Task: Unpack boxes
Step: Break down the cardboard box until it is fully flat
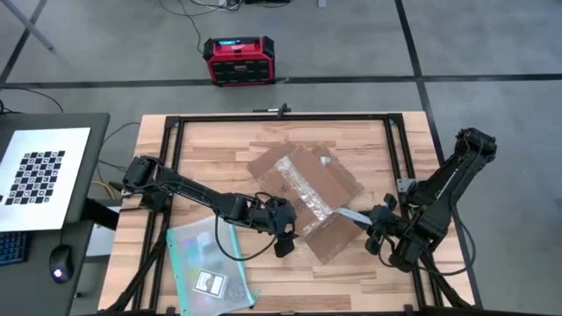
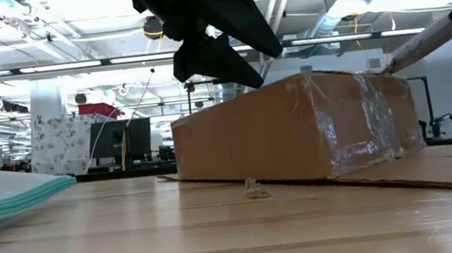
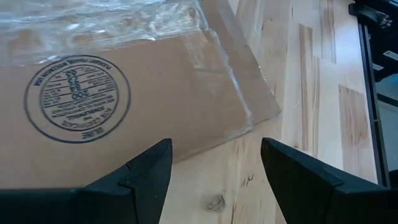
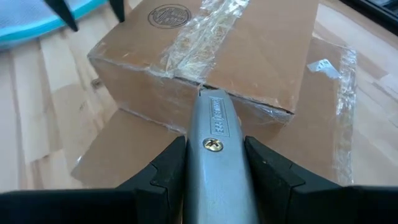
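The brown cardboard box (image 1: 303,186) stands on the table's middle, its top seam covered in shiny tape (image 4: 199,46). Loose flaps (image 4: 127,149) lie flat on the wood around its base. My left gripper (image 3: 214,171) hovers open above the box's near left corner (image 3: 249,118), touching nothing. It also shows in the high view as my left gripper (image 1: 285,237). My right gripper (image 1: 378,226) is at the box's right side, shut on a silver utility knife (image 4: 214,149) that points at the box. My right gripper pinches the knife's silver handle (image 4: 214,163) between its two fingers, the knife lying along them and sticking out forward. It comes from the table's right, slanting down. The knife's front end (image 4: 202,93) is at the box's top edge, on the taped seam.
A clear teal-edged pouch (image 1: 206,268) lies on the table's near left. A red and black case (image 1: 237,60) stands on the floor beyond the far edge. A black frame (image 1: 176,132) runs round the tabletop. A checkerboard sheet (image 1: 39,175) lies on a side desk at left.
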